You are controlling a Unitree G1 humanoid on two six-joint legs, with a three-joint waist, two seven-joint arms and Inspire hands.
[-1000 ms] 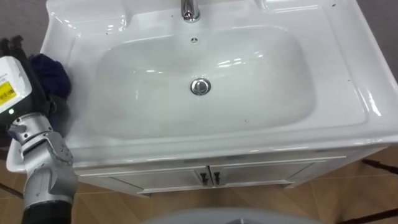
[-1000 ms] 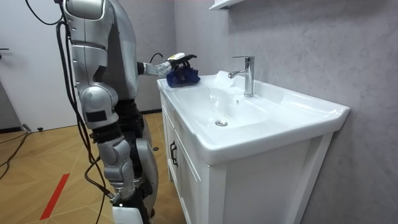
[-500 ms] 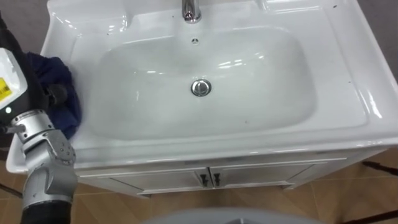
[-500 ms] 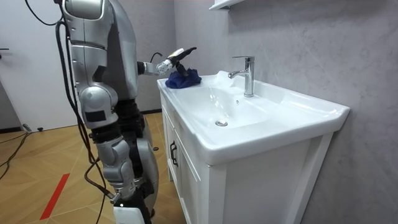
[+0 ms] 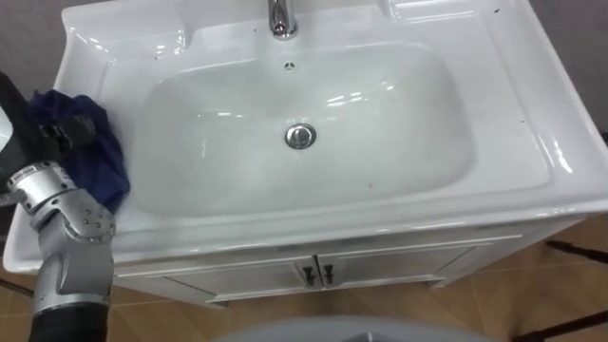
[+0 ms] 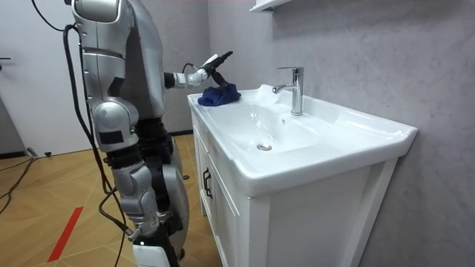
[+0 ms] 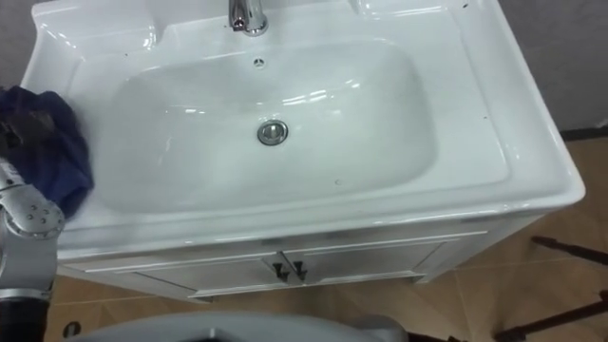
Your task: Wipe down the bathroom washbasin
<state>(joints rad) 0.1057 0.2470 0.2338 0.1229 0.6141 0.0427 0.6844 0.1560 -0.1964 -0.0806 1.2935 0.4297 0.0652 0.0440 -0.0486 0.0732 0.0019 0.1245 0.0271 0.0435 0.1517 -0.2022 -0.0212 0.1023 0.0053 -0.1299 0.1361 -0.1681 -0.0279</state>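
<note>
Room view: the robot stood upright on the wooden floor [image 6: 44, 200], close against the front of the white cabinet [image 6: 319, 215], facing the basin [image 5: 313, 85] on top of it.
Cloth: a dark blue cloth [image 6: 220, 95] lay crumpled on the basin's flat rim at the robot's left. It sat beside the bowl and outside it, about midway along the side rim.
Cloth and hand: the left hand [image 6: 208, 68] hung just above the cloth, over its outer side. From the room a thin gap seemed to part the two (in the eye views dark fingers overlapped the cloth's left part, so whether they touched could not be told for certain).
Basin: white and glossy, one broad shallow bowl with a wide rim all round.
In the bowl: a round metal drain [image 5: 300, 136] sat at the bottom middle, and a small overflow hole [image 5: 290, 66] showed on the back wall above it.
Faucet: a chrome faucet [image 6: 295, 89] stood upright at the middle of the back rim, its spout reaching out over the bowl, well apart from the cloth.
Cabinet: two doors under the basin were shut, with their small dark handles [image 5: 316, 275] side by side at the centre seam.
Left hand, state: the fingers were stretched straight, slanting up and toward the wall, and held nothing.
Floor: a red strip [image 6: 67, 233] ran across the boards behind the robot.
</note>
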